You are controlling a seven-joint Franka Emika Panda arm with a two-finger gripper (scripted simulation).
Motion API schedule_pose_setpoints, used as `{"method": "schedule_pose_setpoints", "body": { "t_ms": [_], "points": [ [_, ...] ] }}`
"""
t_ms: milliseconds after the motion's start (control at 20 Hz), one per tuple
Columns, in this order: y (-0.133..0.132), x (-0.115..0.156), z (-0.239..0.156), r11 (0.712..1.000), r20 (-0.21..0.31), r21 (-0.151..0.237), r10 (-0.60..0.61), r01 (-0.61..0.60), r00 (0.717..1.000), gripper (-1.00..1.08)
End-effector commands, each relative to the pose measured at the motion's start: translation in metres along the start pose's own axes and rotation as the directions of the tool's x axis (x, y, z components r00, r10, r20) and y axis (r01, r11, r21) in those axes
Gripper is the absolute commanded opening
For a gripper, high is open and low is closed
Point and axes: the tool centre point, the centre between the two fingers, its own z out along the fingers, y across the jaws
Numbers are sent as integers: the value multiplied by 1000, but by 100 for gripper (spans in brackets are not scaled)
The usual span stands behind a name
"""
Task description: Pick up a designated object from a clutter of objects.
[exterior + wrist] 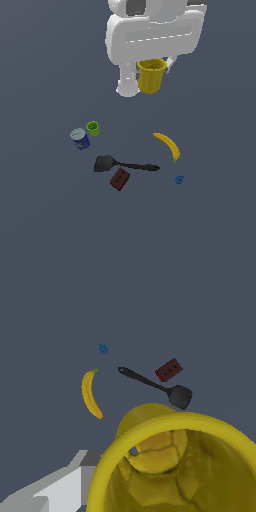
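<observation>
Yellow and slightly tapered, the small plastic cup [151, 76] hangs upright in the white pincer [150, 67], clamped at its rim and lifted well above the dark table [45, 210]. Far below lie the curved yellow banana [168, 145], the black spatula [122, 164], the brown-red block [120, 179] and the small green cup [93, 128].

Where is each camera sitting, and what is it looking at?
Exterior view: off the arm, looking down on the clutter; the white arm and its tool holding the yellow cup show at the top.
Wrist view: on the wrist, looking past the cup's open rim to the floor; one grey-white finger shows.
Both share: the cup, banana, spatula, brown-red block, tiny blue piece.
</observation>
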Motion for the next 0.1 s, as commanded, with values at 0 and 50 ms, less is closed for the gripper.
{"method": "schedule_pose_setpoints", "body": {
  "t_ms": [0,50],
  "points": [
    [1,0,-4,1000,0,0,0,0,1000,-100],
    [1,0,-4,1000,0,0,0,0,1000,-100]
  ]
}}
